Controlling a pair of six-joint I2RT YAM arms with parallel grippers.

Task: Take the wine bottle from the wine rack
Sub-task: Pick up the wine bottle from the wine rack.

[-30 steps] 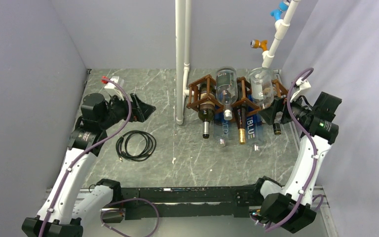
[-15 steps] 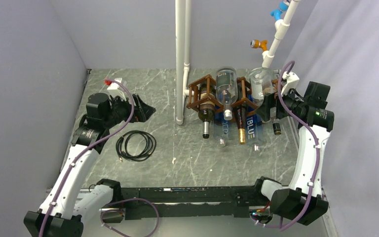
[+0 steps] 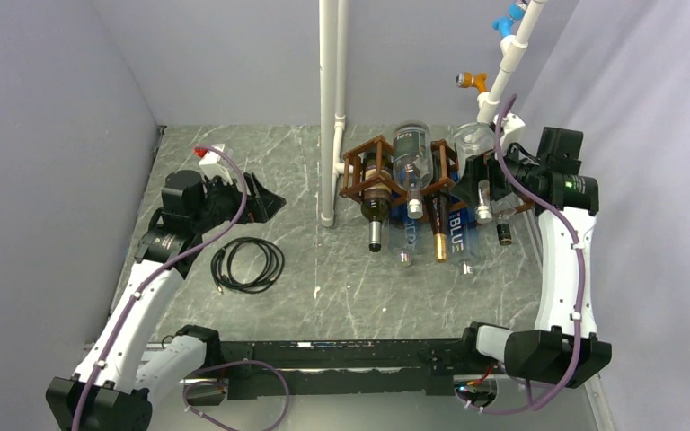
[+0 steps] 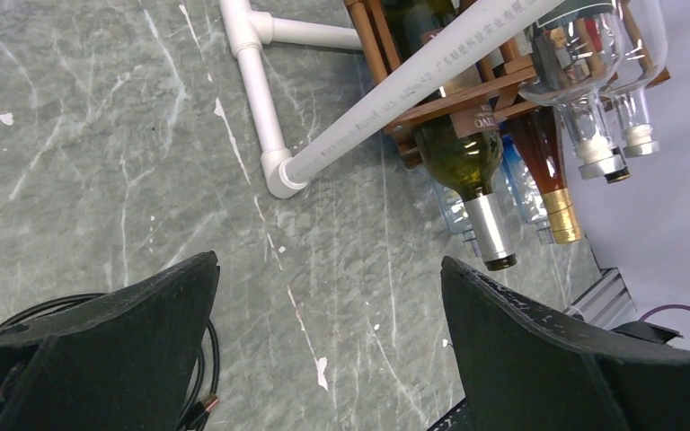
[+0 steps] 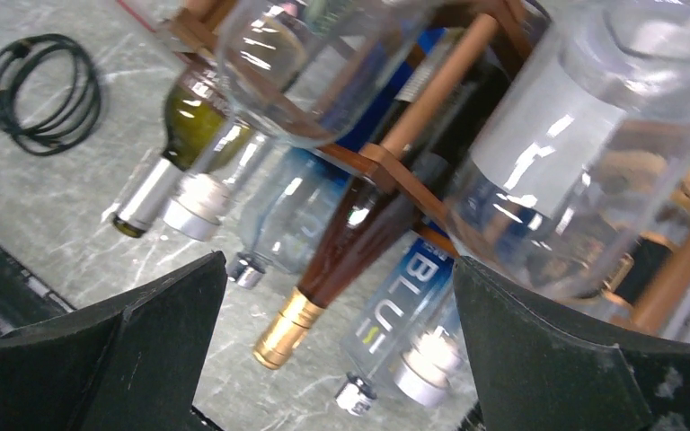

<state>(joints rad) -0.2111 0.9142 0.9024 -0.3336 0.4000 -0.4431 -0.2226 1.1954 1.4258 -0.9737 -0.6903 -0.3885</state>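
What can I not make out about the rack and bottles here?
Top external: the right end effector has its fingertips over the bottles, so contact with the wine rack is unclear.
Left wrist: the white pipe covers part of the wine rack.
Right wrist: the nearest clear bottle is blurred and cut off by the top edge; its label is unreadable.

Brown wooden lattice wine rack [image 3: 350, 175] at the far right of the grey marbled desk [image 3: 350, 287]. Glass bottles lie in its cells, necks toward the near edge, the dark green wine bottle [image 3: 375, 202] leftmost. White plastic pipe [image 3: 330, 90] upright just left of the rack. Coiled black cable [image 3: 278, 260] on the desk, well left.
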